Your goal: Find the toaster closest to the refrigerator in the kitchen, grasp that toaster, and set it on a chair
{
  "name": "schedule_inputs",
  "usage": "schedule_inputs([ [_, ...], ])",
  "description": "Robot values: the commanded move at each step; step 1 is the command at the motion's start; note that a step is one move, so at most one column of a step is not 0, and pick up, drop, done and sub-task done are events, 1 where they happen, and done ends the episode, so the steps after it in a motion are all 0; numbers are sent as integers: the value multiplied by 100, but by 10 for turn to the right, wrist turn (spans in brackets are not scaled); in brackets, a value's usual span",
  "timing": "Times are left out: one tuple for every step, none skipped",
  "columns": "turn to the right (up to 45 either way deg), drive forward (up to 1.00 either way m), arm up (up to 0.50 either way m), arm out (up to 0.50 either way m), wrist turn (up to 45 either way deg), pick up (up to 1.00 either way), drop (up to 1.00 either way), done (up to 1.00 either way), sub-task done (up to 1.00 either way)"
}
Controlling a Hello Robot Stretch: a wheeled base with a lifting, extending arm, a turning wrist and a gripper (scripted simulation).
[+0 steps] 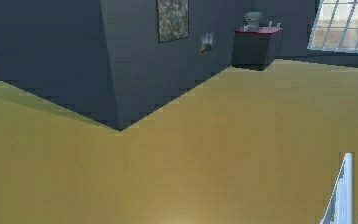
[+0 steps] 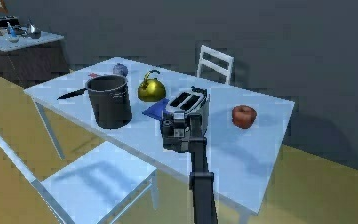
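Toaster [image 2: 192, 99] — pale, two-slot, upright on the light table [image 2: 272, 105] between a dark pot [image 2: 109, 100] and a red fruit [image 2: 245, 116], with a yellow kettle [image 2: 152, 88] just beyond. The arm [image 2: 202, 185] reaches toward it and sets the gripper [image 2: 173, 128] at its near face, presumably for the grasp; whether the gripper holds anything cannot be told. A white chair [image 2: 97, 180] beside the table's near edge looks the likeliest seat for set-down

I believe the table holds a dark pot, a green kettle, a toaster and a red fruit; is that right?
Not quite: the kettle is yellow, not green, as the arm side view shows. The table does hold the dark pot, the toaster and the red fruit.
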Motion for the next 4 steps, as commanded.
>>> schedule_inputs([
  [0,0,0,0,0,100,0,0,0],
  [0,0,10,0,0,0,0,0,0],
  [0,0,12,0,0,0,0,0,0],
  [0,0,0,0,-450,0,0,0,0],
])
